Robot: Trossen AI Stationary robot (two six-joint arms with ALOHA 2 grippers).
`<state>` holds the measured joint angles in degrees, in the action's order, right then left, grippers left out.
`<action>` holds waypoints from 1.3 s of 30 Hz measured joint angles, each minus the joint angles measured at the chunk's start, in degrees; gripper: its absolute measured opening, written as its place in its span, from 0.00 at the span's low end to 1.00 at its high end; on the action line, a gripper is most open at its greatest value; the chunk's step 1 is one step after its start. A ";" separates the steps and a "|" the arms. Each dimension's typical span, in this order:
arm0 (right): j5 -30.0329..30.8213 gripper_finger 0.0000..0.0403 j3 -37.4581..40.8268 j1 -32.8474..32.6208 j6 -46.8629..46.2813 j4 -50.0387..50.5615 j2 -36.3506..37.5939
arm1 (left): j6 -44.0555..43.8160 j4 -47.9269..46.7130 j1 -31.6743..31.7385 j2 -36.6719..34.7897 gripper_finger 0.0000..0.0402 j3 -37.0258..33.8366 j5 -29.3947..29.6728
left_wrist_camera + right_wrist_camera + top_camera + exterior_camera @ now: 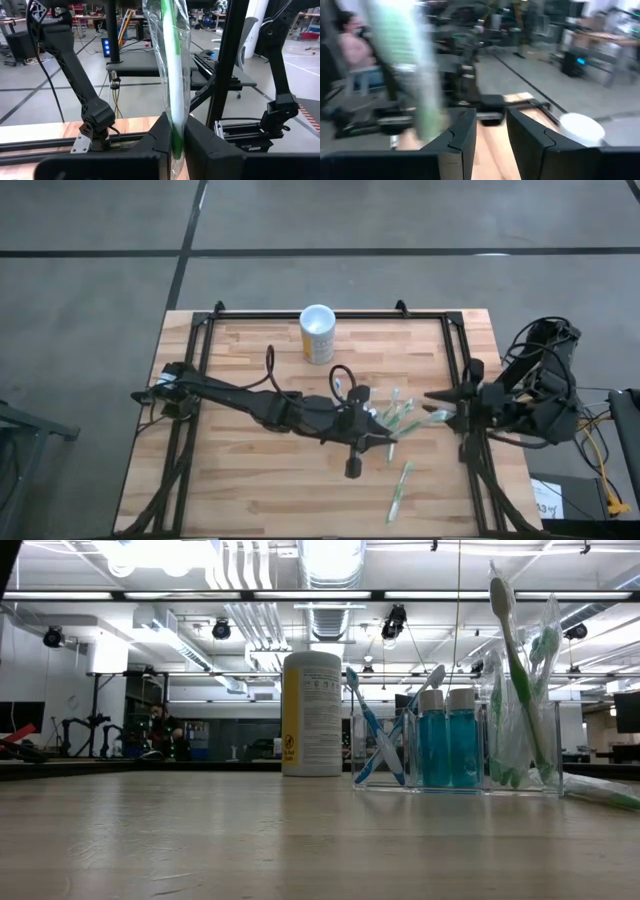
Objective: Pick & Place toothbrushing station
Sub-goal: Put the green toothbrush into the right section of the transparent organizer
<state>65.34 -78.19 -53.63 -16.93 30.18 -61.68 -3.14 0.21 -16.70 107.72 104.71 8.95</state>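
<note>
While the right claw (432, 396) moves at the desk (240, 490) edge, jaws slightly parted, the left claw (176, 145) pinches a wrapped toothbrush (173, 60) upright, likely for dropping into the clear holder (455, 745) mid-desk.

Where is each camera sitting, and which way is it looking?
High view: above the table, looking straight down; both arms show, left gripper over the clear holder.
Low view: at table-top height, looking level at the clear holder and white canister; no arm shows.
Left wrist view: on the left arm; its fingers pinch a wrapped green toothbrush.
Right wrist view: on the right arm; its fingers show.
High and low views share the white canister.
</note>
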 joint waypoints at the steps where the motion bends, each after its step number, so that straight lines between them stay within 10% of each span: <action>1: -1.25 0.26 0.00 -0.47 2.20 -1.40 -0.05 | 0.00 0.00 0.08 0.00 0.07 -0.02 0.00; 22: -5.49 0.25 -0.02 -4.12 24.84 -20.35 0.32 | 1.44 0.04 0.61 0.00 0.12 -0.04 -0.04; 39: -8.79 0.20 -0.02 -3.13 24.63 -22.27 -0.93 | 1.20 0.24 0.76 0.00 0.09 -0.07 -0.31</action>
<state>56.55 -78.22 -56.76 7.70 7.91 -62.61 -1.94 0.45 -15.95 107.72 104.64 8.64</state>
